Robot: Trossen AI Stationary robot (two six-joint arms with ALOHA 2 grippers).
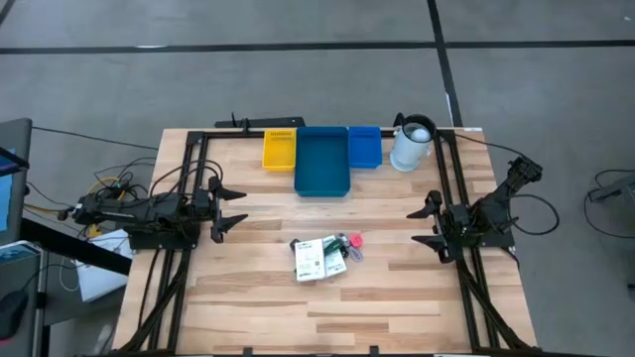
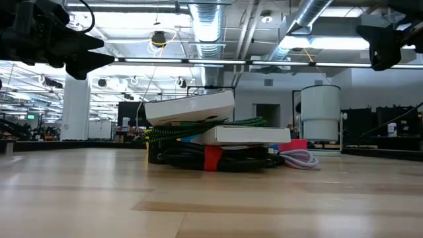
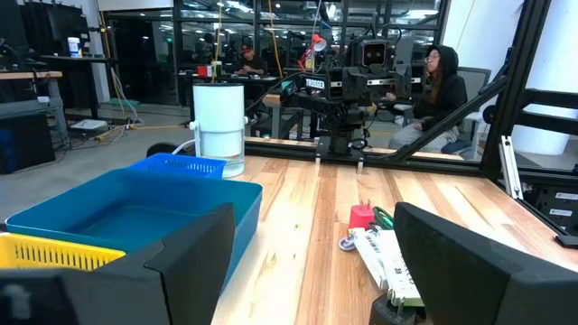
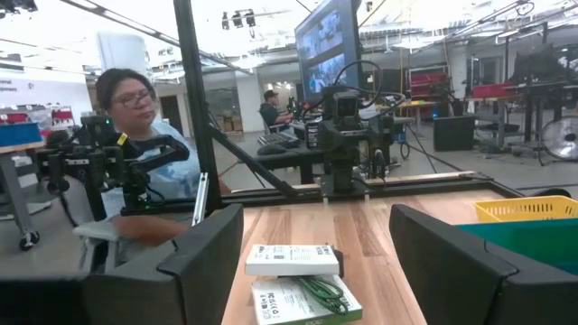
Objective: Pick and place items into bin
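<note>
- Items (image 1: 323,256): heaped in one pile on the wooden table (image 1: 248,297), well short of the large blue bin (image 1: 321,162) and in line with it.
- Pile contents: white printed packets (image 4: 293,260), a green cable, a black-and-red cable (image 2: 211,158), a pink piece (image 1: 355,240).
- Large blue bin: at the far table edge, between a yellow bin (image 1: 279,149) and a smaller blue bin (image 1: 364,146); a white jug (image 1: 411,145) stands beyond the smaller one.
- Left gripper (image 1: 234,209): raised, to the left of the pile, fingers apart, holding nothing.
- Right gripper (image 1: 425,226): raised, to the right of the pile, fingers apart, holding nothing.
</note>
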